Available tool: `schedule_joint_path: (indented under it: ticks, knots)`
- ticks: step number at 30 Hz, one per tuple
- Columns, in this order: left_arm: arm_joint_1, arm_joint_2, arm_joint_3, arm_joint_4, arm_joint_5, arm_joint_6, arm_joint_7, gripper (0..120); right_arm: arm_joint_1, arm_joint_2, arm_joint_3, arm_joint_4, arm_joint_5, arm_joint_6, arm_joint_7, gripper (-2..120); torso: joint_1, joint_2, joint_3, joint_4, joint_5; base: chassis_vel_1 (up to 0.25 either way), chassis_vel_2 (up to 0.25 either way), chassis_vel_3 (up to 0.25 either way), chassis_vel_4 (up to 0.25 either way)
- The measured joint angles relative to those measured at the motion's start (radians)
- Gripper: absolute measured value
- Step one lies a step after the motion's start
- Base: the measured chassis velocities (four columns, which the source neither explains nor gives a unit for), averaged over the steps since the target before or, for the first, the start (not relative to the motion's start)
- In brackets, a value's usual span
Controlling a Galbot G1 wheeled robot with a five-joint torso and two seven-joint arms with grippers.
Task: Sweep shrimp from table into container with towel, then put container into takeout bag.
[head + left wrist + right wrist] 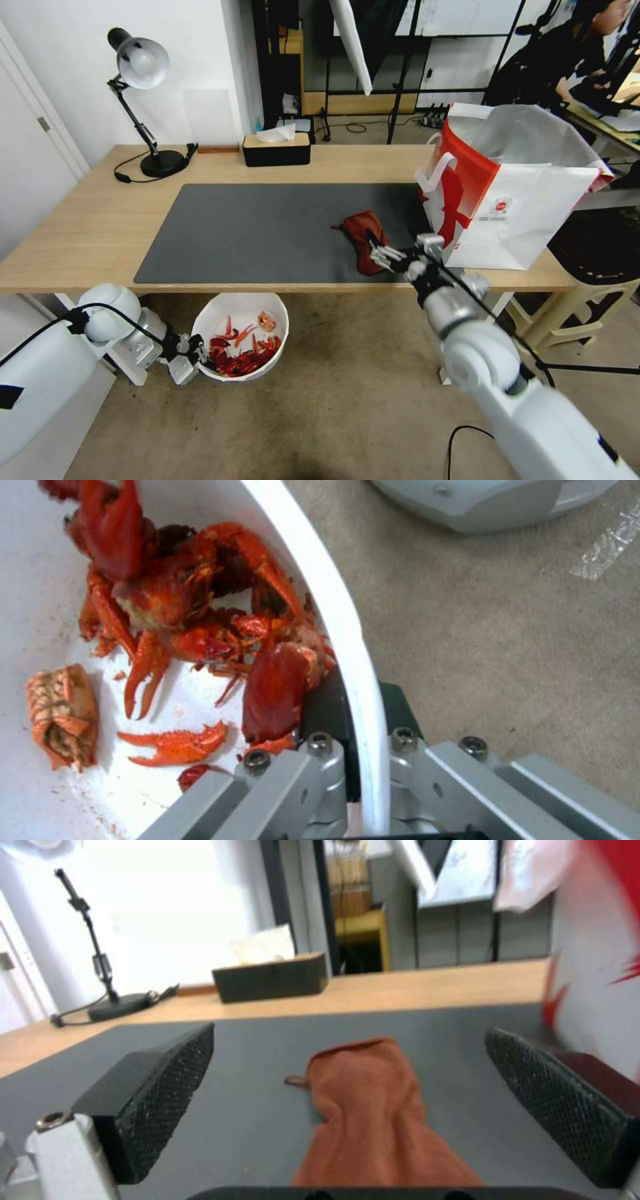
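The dark red-brown towel (362,235) lies crumpled on the table's grey mat (253,233), near the front edge. My right gripper (375,251) hovers over its near end, open; in the right wrist view the towel (373,1100) lies between the two spread pads (167,1090). The white takeout bag (527,193) stands upright just right of the towel. Below the table's front edge, my left gripper (199,352) is shut on the rim of the white container (280,320). The shrimp (240,357) lie piled inside. The left wrist view shows the fingers (320,760) pinching the container's rim (333,605) beside the shrimp (193,615).
A black tissue box (277,150) and a desk lamp (143,67) stand along the table's far edge. A stool (593,267) sits past the table's right end, beside the bag. Bare floor (347,373) lies open in front of the table.
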Motion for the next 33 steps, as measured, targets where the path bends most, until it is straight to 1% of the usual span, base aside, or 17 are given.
schedule_joint_path:
  ticks: [2,3,7,8,11,12,13,15,16,18,19,22,24,25,28,29,33]
  knots:
    - [0.019,0.003,-0.008,-0.018,0.003,-0.003,-0.002,0,-0.075,0.022,0.037,0.015,-0.058,0.064,-0.006,100,0.0,0.0,0.0,0.0001,0.0,0.0,0.0,0.0,0.0]
    - [0.019,0.003,-0.008,-0.018,0.003,-0.003,-0.002,0,-0.075,0.022,0.037,0.015,-0.058,0.064,-0.006,100,0.0,0.0,0.0,0.0001,0.0,0.0,0.0,0.0,0.0]
    - [0.078,0.018,-0.036,-0.075,0.017,-0.014,-0.013,0,-0.198,0.046,0.11,0.032,-0.11,0.128,-0.033,100,0.0,0.0,0.0,-0.0003,0.0001,0.0,0.0,0.0,0.0]
    - [0.078,0.018,-0.036,-0.075,0.017,-0.014,-0.013,0,-0.198,0.046,0.11,0.032,-0.11,0.128,-0.033,100,0.0,0.0,0.0,-0.0003,0.0001,0.0,0.0,0.0,0.0]
    - [0.154,0.037,-0.059,-0.139,0.032,-0.025,-0.029,0,-0.242,0.051,0.135,0.029,-0.12,0.15,-0.046,100,0.0,0.0,0.0,0.0,0.0001,0.0,0.0,0.0,0.0]
    - [0.154,0.037,-0.059,-0.139,0.032,-0.025,-0.029,0,-0.242,0.051,0.135,0.029,-0.12,0.15,-0.046,100,0.0,0.0,0.0,0.0,0.0001,0.0,0.0,0.0,0.0]
    - [0.19,0.047,-0.069,-0.171,0.038,-0.028,-0.038,0,-0.253,0.055,0.141,0.026,-0.123,0.155,-0.051,100,0.0,0.0,0.0,0.0002,0.0,0.0,0.0,0.0,0.0]
    - [0.233,0.055,-0.088,-0.207,0.042,-0.03,-0.045,0,-0.26,0.059,0.142,0.022,-0.127,0.159,-0.056,100,0.0,0.0,0.0,0.0004,0.0,0.0,0.0,0.0,0.0]
    - [0.233,0.055,-0.088,-0.207,0.042,-0.03,-0.045,0,-0.26,0.059,0.142,0.022,-0.127,0.159,-0.056,100,0.0,0.0,0.0,0.0004,0.0,0.0,0.0,0.0,0.0]
    - [0.289,0.062,-0.131,-0.256,0.051,-0.043,-0.055,0,-0.263,0.064,0.142,0.014,-0.135,0.163,-0.062,100,0.0,0.0,0.0,0.0003,-0.0001,0.0,0.0,0.0,0.0]
    - [0.289,0.062,-0.131,-0.256,0.051,-0.043,-0.055,0,-0.263,0.064,0.142,0.014,-0.135,0.163,-0.062,100,0.0,0.0,0.0,0.0003,-0.0001,0.0,0.0,0.0,0.0]
    - [0.339,0.082,-0.183,-0.341,0.047,-0.053,-0.063,0,-0.263,0.068,0.139,-0.003,-0.141,0.172,-0.067,100,0.0,0.0,0.0,0.0003,0.0001,0.0,0.0,0.0,0.0]
    - [0.34,0.084,-0.186,-0.35,0.044,-0.053,-0.063,0,-0.264,0.068,0.139,-0.005,-0.142,0.174,-0.068,100,0.0,0.0,0.0,0.0003,0.0001,0.0,0.0,0.0,0.0]
    - [0.341,0.092,-0.193,-0.379,0.03,-0.052,-0.064,0,-0.27,0.072,0.143,-0.008,-0.144,0.178,-0.072,100,0.0,0.0,0.0,0.0001,0.0002,0.0,0.0,0.0,0.0]
    - [0.333,0.105,-0.203,-0.426,-0.008,-0.037,-0.068,0,-0.276,0.076,0.145,-0.013,-0.146,0.183,-0.08,100,0.0,0.0,0.0,-0.0002,0.0001,0.0,0.0,0.0,0.0]
    - [0.333,0.105,-0.203,-0.426,-0.008,-0.037,-0.068,0,-0.276,0.076,0.145,-0.013,-0.146,0.183,-0.08,100,0.0,0.0,0.0,-0.0002,0.0001,0.0,0.0,0.0,0.0]
    - [0.299,0.132,-0.219,-0.477,-0.126,0.026,-0.05,0,-0.272,0.078,0.135,-0.015,-0.15,0.184,-0.084,100,0.0,0.0,0.0,0.0,0.0001,0.0,0.0,0.0,0.0]
